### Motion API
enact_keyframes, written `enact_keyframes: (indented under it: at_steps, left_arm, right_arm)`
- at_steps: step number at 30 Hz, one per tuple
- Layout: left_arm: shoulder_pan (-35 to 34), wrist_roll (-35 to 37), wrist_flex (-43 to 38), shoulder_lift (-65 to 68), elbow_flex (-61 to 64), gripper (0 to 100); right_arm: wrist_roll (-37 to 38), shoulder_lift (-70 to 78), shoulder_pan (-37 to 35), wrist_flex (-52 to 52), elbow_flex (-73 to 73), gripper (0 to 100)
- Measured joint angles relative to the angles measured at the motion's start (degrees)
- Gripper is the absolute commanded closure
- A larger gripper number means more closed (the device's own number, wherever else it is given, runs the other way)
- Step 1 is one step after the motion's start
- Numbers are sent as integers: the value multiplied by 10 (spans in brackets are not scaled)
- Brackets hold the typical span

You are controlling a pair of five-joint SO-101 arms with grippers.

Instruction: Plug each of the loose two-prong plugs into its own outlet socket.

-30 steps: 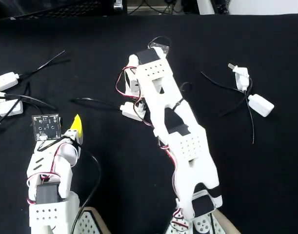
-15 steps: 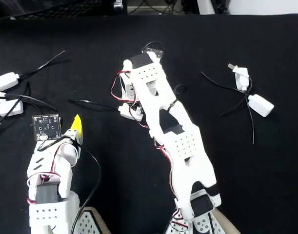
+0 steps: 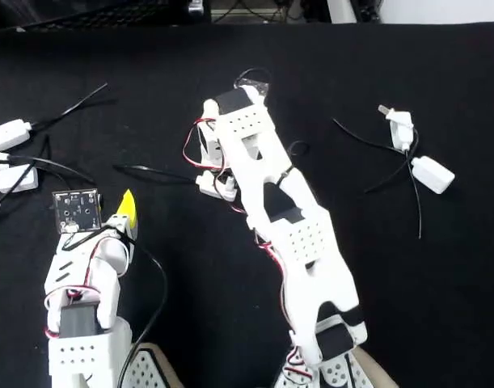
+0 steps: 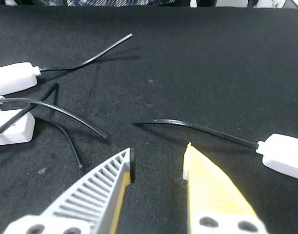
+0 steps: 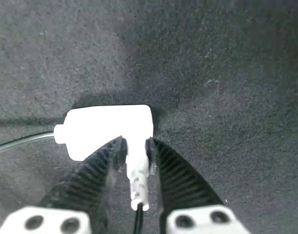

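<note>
**kev:** so did anything actually move in that last second or was it frozen?

**mo:** a bit. The right arm (image 3: 287, 218) swung toward the left arm's side during the first half second, and the white socket block (image 3: 212, 183) slid that way with it across the black table (image 3: 441, 283). After that it barely crept along

**kev:** and the grip?

**mo:** the right gripper (image 5: 135, 144) was clamped on the plug (image 5: 138, 183), jaws pinched tight on both sides of its body. In the right wrist view the plug's nose was butted right up against the side of the block, with the block's cable trailing off its far end. Couldn't see the prongs at all, so I couldn't tell if they were fully home or just pressing on the face

**kev:** the block sliding sounds bad though

**mo:** could go either way imo. If it dragged along with the plug, that hints they were at least hooked together. Or the arm just shoved it, since nothing was bracing it. The left gripper (image 4: 158, 151) hung over bare cloth on its own side, jaws part open and empty, and hadn't budged the whole second

**kev:** so one pair maybe done?

**mo:** maybe, at best. Another loose plug (image 3: 400, 123) was lying prongs out near a spare socket (image 3: 433, 174) on the right arm's side, not joined, and more white blocks (image 3: 10, 133) with cables sat at the far left edge. Plenty left to do
</note>
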Motion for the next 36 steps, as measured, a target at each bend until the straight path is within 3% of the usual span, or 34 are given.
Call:
enact_keyframes:
  at_steps: [7,20,24,32,36]
  left_arm:
    - [0,0,0,0,0,816]
    - [0,0,0,0,0,816]
    - [0,0,0,0,0,816]
    - [0,0,0,0,0,816]
    - [0,0,0,0,0,816]
  right_arm:
    - [25,26,-12,10,-73,765]
    - [172,43,-26,9,-280,762]
    - [273,43,-26,9,-303,762]
    - [574,49,-26,9,-304,762]
    - [681,65,-26,9,-302,762]
